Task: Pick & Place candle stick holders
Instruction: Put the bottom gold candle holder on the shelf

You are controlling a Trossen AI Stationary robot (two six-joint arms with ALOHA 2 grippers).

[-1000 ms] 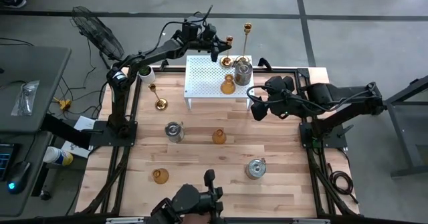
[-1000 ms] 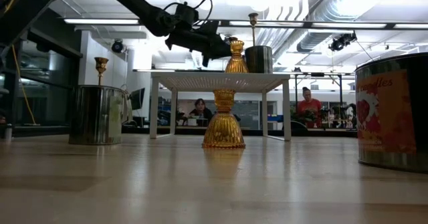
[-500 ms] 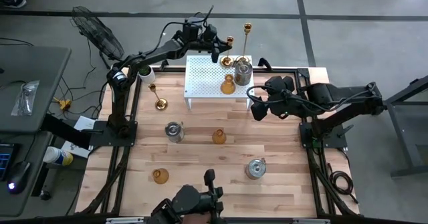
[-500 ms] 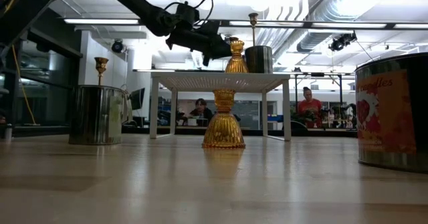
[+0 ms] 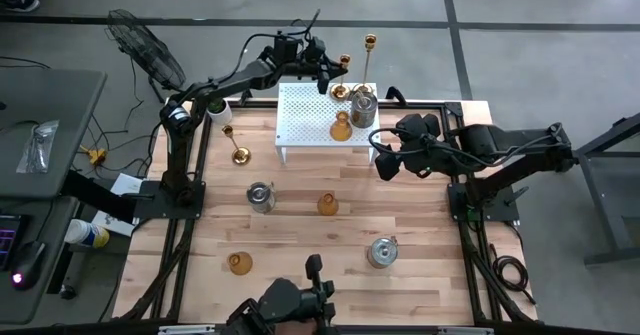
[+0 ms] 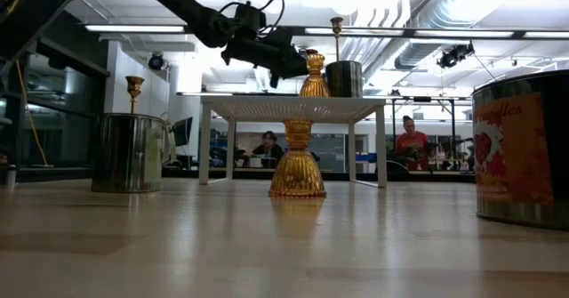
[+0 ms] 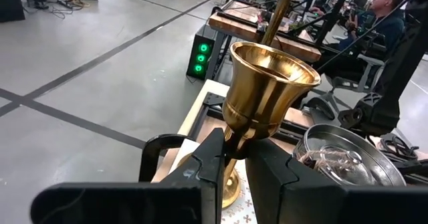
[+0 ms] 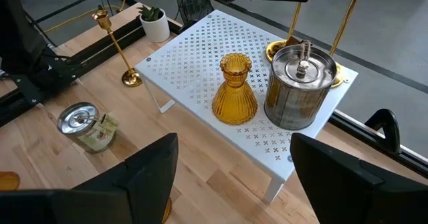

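Observation:
A white perforated rack (image 5: pixel 312 113) stands at the table's far middle. On it are an amber glass holder (image 5: pixel 341 127), a silver cup (image 5: pixel 362 108) and two gold-brass sticks (image 5: pixel 340 87) (image 5: pixel 370 43). My left gripper (image 5: pixel 328 72) is over the rack's far edge, shut on the nearer brass stick (image 7: pixel 267 90). My right gripper (image 5: pixel 385 165) hangs open and empty by the rack's near right corner. On the table stand a third brass stick (image 5: pixel 238 155), two silver cups (image 5: pixel 260 196) (image 5: pixel 382 251) and two amber holders (image 5: pixel 327 205) (image 5: pixel 239 263). My left gripper pinches the brass stick's thin stem (image 7: pixel 234 142) just below its bell-shaped cup, between its two fingers (image 7: pixel 210 160). The fingers come about level from the table's left side and lie across the stem. The stick stands upright, its round base (image 7: pixel 231 189) on the rack's top.
A white cup with a plant (image 5: pixel 217 106) stands at the far left, next to the rack. In the right wrist view, the silver cup (image 8: pixel 299 87) and the amber holder (image 8: pixel 235 90) crowd the rack's right half. People sit in the room beyond (image 6: pixel 411 138).

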